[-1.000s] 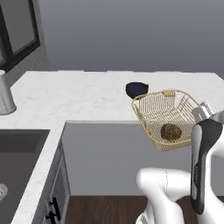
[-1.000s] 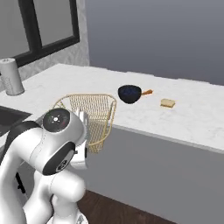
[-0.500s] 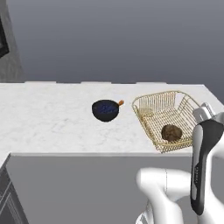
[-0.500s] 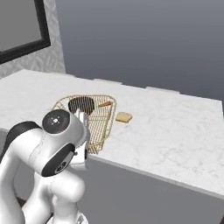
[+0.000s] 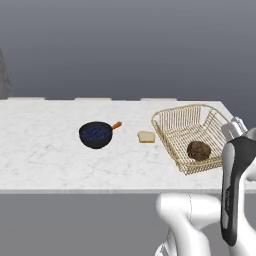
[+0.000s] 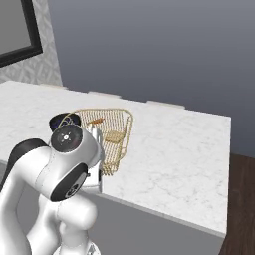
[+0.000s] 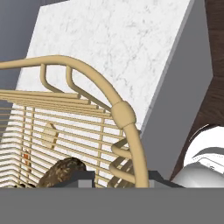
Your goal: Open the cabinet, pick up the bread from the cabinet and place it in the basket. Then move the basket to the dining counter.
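One long white marble counter runs across the scene with a plain grey front, and the gold wire basket sits over its right part, near the front edge. One small dark brown roll lies inside the basket, toward its near side. In the hand view the same roll shows through the wires at the bottom left, and the basket's thick rim runs down between the two dark finger tips of the claw. The claw stands partly closed with one tip on either side of that rim, so it has hold of the basket at its near right edge.

Left of the basket, just beside it but apart, lies one pale square slice of bread flat on the marble. Further left stands one dark bowl with an orange handle pointing toward the slice; its inside looks dark blue. The slice and the bowl lie to the basket's left, in line along the counter.

In the right base view the basket is partly hidden behind the arm's white elbow, and the bowl peeks out at its far left. The counter's right end is bare marble, and a dark wooden floor shows beyond it.
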Available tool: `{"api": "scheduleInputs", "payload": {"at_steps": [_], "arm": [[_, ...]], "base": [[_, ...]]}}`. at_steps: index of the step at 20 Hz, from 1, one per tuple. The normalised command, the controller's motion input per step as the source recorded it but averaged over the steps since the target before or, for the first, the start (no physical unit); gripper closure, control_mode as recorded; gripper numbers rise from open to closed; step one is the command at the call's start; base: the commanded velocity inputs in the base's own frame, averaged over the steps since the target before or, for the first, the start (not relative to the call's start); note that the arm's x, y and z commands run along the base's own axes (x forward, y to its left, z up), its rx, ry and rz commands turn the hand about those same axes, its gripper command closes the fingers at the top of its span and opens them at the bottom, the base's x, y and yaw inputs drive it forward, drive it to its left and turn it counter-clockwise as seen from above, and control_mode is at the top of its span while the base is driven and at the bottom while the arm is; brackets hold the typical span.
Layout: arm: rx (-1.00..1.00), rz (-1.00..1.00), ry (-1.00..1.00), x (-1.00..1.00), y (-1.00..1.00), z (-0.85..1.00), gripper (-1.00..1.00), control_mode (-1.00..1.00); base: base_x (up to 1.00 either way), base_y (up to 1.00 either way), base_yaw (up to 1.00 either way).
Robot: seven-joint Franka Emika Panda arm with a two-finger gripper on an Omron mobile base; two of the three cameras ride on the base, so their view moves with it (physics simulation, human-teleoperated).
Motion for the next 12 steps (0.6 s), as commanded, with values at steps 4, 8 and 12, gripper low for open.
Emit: {"api": "scheduleInputs", "payload": {"at_steps": [4,8,12], "arm": [[0.06,-0.02,0.04,0.5,-0.09,-0.05,1.0,-1.0],[0.16,-0.09,0.11,1.0,-0.64,-0.14,1.0,-1.0],[0.22,-0.01,0.06,1.0,-0.87,-0.43,1.0,-1.0]], "base": [[0.44,-0.1,-0.01],[0.0,0.0,0.0],[0.0,0.0,0.0]]}}
